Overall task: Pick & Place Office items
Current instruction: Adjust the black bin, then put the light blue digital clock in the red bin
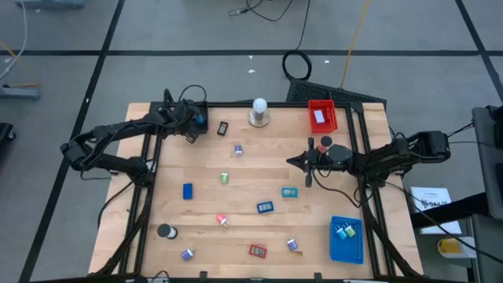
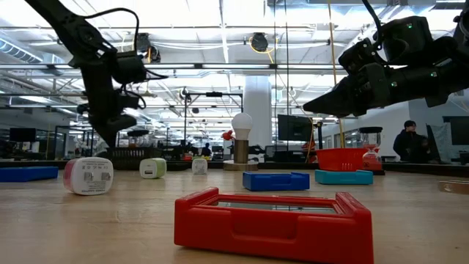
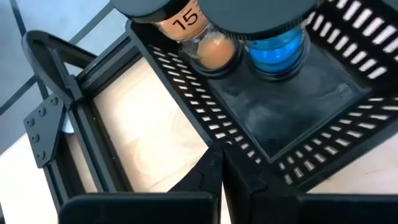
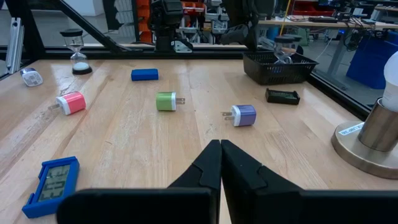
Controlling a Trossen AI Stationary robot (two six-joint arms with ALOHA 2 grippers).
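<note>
Your left gripper (image 3: 221,163) is pinched fully shut with nothing between its fingers, poised over the black tray (image 3: 292,118) at the tabletop's far left corner; the tray already holds two small hourglasses, one amber (image 3: 211,46) and one blue (image 3: 273,46). If you drop from here, the closed tips could knock the tray's slotted wall or tip those hourglasses, since they stand close together just ahead of the fingers. Your right gripper (image 4: 221,162) is likewise closed and empty, hanging above the right half of the tabletop, short of the red tray (image 1: 321,115) at the far edge. Going for an item without opening first would only shove it along the wood. The office items are scattered across the middle and near side: a green plug (image 4: 166,101), a purple plug (image 4: 244,115), a pink plug (image 4: 71,102), a blue block (image 4: 144,74) and a blue framed piece (image 4: 53,180); some already sit in the blue tray (image 1: 346,240) at the near right corner. The hourglasses' upper halves are cut off in the left wrist view, and from above the left gripper blurs into the tray, but its fingers are about a hand's breadth above the tabletop.
</note>
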